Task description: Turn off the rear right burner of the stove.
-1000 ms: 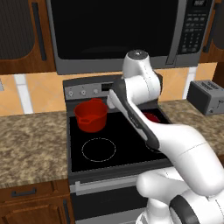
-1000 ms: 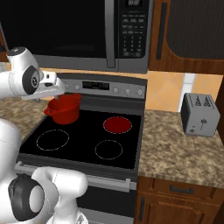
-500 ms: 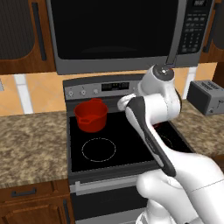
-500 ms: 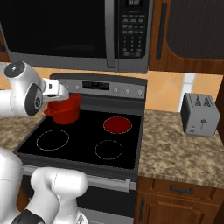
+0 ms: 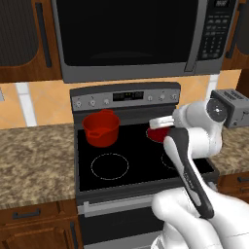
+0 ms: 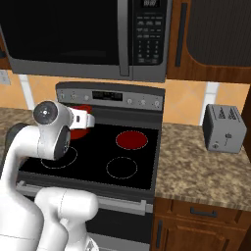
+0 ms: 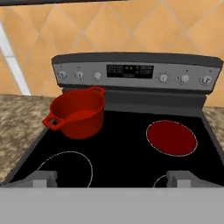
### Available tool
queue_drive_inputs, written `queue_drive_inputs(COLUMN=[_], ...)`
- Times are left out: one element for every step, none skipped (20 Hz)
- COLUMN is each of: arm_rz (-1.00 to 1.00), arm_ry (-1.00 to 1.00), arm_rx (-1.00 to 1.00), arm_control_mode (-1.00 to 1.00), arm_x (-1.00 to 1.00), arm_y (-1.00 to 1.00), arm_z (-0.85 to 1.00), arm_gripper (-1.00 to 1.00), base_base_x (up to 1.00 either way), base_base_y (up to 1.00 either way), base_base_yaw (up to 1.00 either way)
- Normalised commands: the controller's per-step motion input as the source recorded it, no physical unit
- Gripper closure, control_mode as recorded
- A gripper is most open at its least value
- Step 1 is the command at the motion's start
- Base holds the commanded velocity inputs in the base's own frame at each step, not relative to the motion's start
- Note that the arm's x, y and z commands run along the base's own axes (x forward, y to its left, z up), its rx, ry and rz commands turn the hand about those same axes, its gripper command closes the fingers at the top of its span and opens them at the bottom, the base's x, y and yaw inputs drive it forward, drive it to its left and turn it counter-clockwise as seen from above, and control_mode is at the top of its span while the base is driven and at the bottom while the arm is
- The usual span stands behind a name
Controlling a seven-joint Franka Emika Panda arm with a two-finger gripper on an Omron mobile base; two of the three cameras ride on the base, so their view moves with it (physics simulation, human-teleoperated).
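Rear right burner [image 7: 171, 138] glows red on the stove [image 7: 127, 153], right of the pot [image 7: 78, 113]. Gripper [image 7: 111, 177] released, holding nothing.

A home kitchen: a black glass-top stove [image 5: 126, 160] under a microwave [image 5: 131, 39], speckled granite countertop [image 6: 206, 169], wooden cabinets [image 6: 215, 37], a toaster [image 6: 224, 128], tiled backsplash [image 7: 131, 30]

stove [image 7: 122, 157]: glossy black glass | control panel [image 7: 131, 74]: matt grey metal | counter [image 6: 201, 166]: speckled stone
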Motion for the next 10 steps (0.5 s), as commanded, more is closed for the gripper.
queue_drive_inputs(arm_rz=[0.00,0.00,0.00,0.01,0.02,0.02,0.00,0.00,0.00,0.00], arm_ry=[-0.15,-0.16,-0.17,-0.19,-0.20,-0.17,-0.17,-0.16,-0.12,-0.08], arm_rx=[0.17,0.17,0.15,0.13,0.11,0.01,0.00,0.00,0.05,0.09], arm_control_mode=[-1.00,-1.00,-1.00,-1.00,-1.00,-1.00,-1.00,-1.00,-1.00,-1.00], arm_x=[-0.05,-0.03,0.00,-0.01,-0.01,-0.02,-0.08,0.00,0.00,0.00], arm_y=[-0.44,-0.46,-0.51,-0.58,-0.71,-0.76,-0.79,-0.76,-0.76,-0.77], arm_z=[-0.24,-0.23,-0.21,-0.18,-0.14,-0.09,-0.04,0.00,0.00,0.00], arm_gripper=[-1.00,-1.00,-1.00,-1.00,-1.00,-1.00,-1.00,-1.00,-1.00,-1.00], base_base_x=[0.00,0.00,0.00,0.00,0.00,0.00,0.00,0.00,0.00,0.00], base_base_y=[0.00,0.00,0.00,0.00,0.00,0.00,0.00,0.00,0.00,0.00], base_base_yaw=[0.00,0.00,0.00,0.00,0.00,0.00,0.00,0.00,0.00,0.00])
